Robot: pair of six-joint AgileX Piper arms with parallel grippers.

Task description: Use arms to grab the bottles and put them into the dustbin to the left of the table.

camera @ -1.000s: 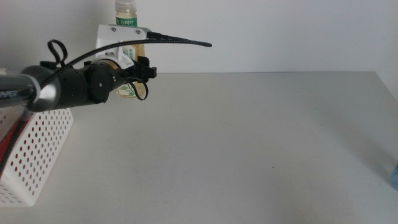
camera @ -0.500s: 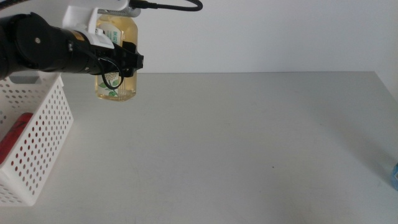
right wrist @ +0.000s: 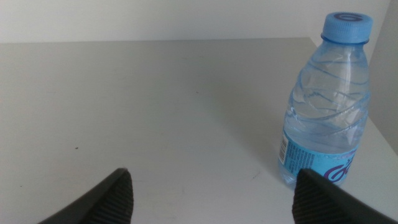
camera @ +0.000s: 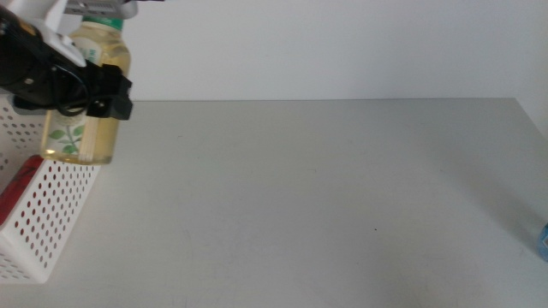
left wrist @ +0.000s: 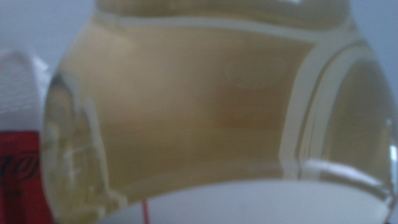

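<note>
- Surface: plain light grey, fills most of the middle view from the left basket to the right edge; bare across its centre.
- Dustbin: white perforated basket at the lower left of the middle view. The red soda can lies inside it, seen over the rim and through the holes. Half a second ago the bin's near wall was clear of the bottle; now the bottle overlaps its upper corner.
- Left pincer: upper left of the middle view, dark jaws clamped across the body of the yellow tea bottle. The bottle hangs upright, green label at the neck, its base in front of the bin's upper right corner. Compared with 0.5 s ago, arm and bottle have shifted left and slightly down; a second ago the bottle was higher and further right, against the back wall.
- Left wrist view: the tea bottle fills nearly the whole frame, blurred; a strip of the red can shows at the lower left edge.
- Right pincer: waiting low, jaw tips wide apart at the bottom corners of the right wrist view, holding nothing.
- Water bottle: clear, blue cap and label, upright on the surface at the right of the right wrist view; only a blue sliver shows at the middle view's right edge, unchanged from the earlier frames.
</note>
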